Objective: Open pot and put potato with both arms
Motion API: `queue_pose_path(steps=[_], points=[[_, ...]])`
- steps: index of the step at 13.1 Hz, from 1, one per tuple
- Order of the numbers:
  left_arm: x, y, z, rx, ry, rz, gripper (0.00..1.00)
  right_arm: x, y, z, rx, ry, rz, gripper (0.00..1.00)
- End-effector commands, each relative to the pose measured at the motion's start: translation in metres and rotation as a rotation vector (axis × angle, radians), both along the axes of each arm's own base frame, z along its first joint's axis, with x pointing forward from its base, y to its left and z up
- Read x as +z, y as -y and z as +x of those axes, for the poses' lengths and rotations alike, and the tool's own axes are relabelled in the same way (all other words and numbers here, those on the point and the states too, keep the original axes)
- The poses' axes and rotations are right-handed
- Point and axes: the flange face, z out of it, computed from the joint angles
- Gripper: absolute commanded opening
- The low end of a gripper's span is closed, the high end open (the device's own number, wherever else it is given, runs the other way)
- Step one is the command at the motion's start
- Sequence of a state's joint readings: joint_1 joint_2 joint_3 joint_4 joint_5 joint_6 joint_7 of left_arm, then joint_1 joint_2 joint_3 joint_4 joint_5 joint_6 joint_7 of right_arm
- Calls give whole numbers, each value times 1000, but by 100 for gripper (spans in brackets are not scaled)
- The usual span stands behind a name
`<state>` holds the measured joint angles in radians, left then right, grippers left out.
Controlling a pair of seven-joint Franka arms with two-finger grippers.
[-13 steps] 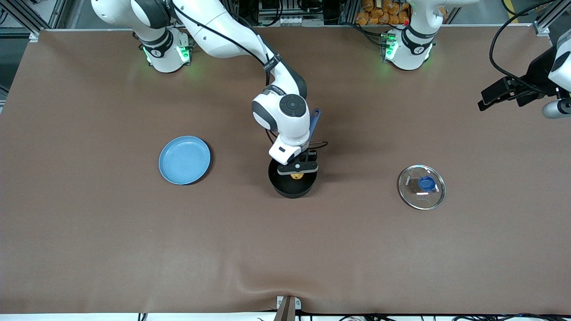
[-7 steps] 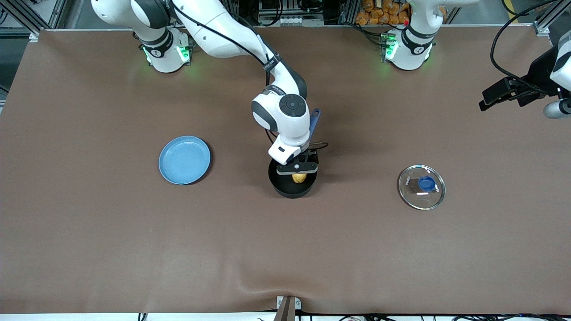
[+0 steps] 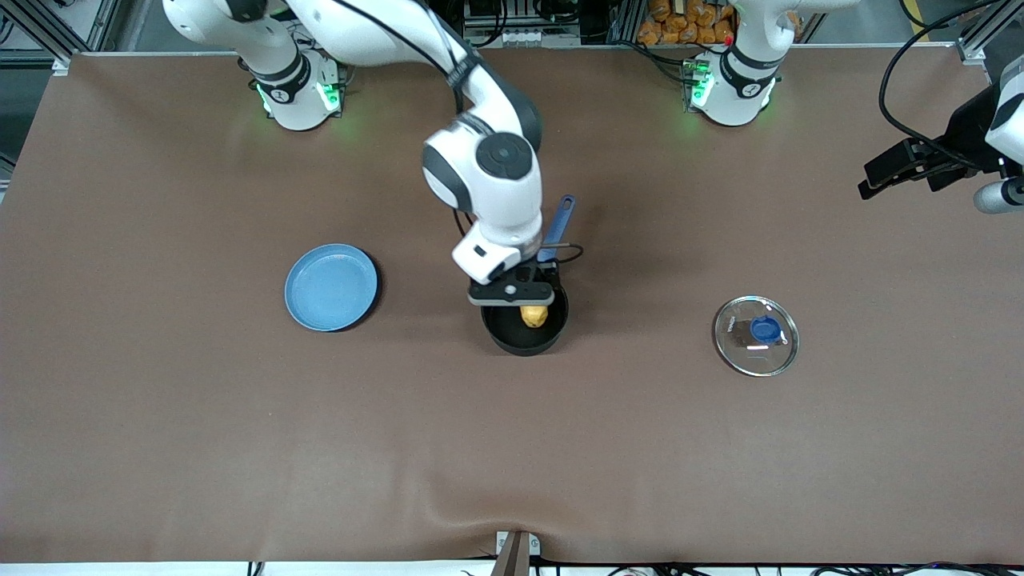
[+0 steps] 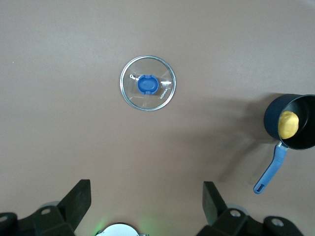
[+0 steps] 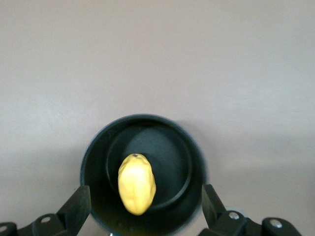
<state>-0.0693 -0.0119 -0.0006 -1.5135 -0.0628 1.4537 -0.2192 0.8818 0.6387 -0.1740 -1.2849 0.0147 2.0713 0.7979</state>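
Note:
The black pot (image 3: pixel 520 334) stands uncovered mid-table, its blue handle (image 3: pixel 558 228) pointing toward the robots' bases. The yellow potato (image 3: pixel 534 315) lies inside it, also seen in the right wrist view as potato (image 5: pixel 136 183) in the pot (image 5: pixel 98 162). My right gripper (image 3: pixel 512 292) hovers well above the pot's rim, open and holding nothing (image 5: pixel 145 191). The glass lid (image 3: pixel 756 335) with its blue knob rests flat on the table toward the left arm's end. My left gripper (image 3: pixel 884 170) waits high over that end, open (image 4: pixel 146 186), with the lid (image 4: pixel 147 83) and pot (image 4: pixel 275 115) below.
A light-blue plate (image 3: pixel 331 286) lies on the brown table toward the right arm's end, level with the pot. A black cable loops from the right wrist beside the pot's handle.
The right gripper opened and let the potato drop into the pot, then rose and drew back a little toward its base. The left arm has not moved.

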Motion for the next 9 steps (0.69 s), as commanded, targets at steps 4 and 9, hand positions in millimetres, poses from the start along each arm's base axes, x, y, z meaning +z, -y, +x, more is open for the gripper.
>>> queue_pose_path(steps=[4, 9], points=[[4, -1, -4, 3, -1, -23, 100, 162, 119, -14, -39, -89, 2, 100], [5, -2, -4, 5, 0, -22, 100, 257, 290, -31, -26, -151, -28, 100]])
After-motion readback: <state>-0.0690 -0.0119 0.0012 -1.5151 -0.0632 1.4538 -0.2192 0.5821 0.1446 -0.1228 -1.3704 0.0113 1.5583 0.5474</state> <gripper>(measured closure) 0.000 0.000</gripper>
